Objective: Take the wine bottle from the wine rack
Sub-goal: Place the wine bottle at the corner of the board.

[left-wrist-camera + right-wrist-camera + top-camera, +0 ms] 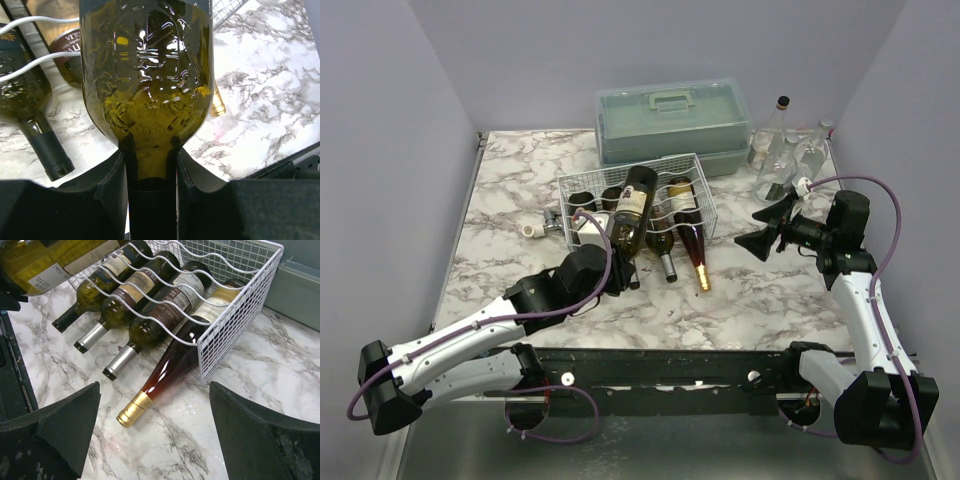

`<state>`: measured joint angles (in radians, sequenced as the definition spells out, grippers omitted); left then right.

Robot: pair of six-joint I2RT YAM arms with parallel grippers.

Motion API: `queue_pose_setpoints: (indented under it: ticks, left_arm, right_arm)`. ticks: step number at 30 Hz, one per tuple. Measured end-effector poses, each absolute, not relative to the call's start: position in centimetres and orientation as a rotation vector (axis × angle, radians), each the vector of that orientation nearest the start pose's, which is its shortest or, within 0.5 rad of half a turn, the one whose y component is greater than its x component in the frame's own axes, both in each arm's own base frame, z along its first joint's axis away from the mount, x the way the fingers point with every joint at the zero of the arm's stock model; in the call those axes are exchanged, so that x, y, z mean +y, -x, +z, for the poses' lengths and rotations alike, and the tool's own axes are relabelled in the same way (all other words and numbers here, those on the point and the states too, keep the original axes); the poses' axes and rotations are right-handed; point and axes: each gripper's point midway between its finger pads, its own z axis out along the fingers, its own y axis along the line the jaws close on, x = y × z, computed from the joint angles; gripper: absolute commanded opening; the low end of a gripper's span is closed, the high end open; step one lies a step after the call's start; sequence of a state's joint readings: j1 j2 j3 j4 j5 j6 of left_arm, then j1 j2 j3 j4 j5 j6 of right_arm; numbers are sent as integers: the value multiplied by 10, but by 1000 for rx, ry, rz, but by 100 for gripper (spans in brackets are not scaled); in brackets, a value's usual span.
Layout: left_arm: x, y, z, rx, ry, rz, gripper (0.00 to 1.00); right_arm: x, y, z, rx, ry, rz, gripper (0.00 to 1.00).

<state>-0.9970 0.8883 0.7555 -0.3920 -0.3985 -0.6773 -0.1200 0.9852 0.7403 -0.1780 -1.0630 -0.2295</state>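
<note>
1. The left claw [152,205] is pinched on the bottle [147,75] at its neck, just under the shoulder.
2. The bottle is tilted over the rack [706,200], base toward 12 o'clock, neck toward 6. Contact with the wires cannot be told.
3. Glass is judged heavy, stiff, slick and breakable. With a neck hold the weight sits far out, so sagging or twisting is likely.
4. The left arm is stretched low from 7 o'clock. The right claw [762,228] is spread, empty, at 3 o'clock.

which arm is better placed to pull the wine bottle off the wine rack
Left. The left gripper is shut on the neck of the wine bottle slanting over the wine rack; the right gripper hangs open, holding nothing.
</note>
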Motion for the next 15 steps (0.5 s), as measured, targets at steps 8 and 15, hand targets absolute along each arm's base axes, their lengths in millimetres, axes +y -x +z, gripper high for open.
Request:
queue_pose_setpoints:
  ticks: [8,15]
  left_arm:
    - [-243,-192,197,2102,-155,-712,0]
    - [-258,-183,201,2091,-223,-812,0]
  right_arm:
    - [116,-278,226,1684,755,801,93]
    - [117,-272,219,1691,801,798,93]
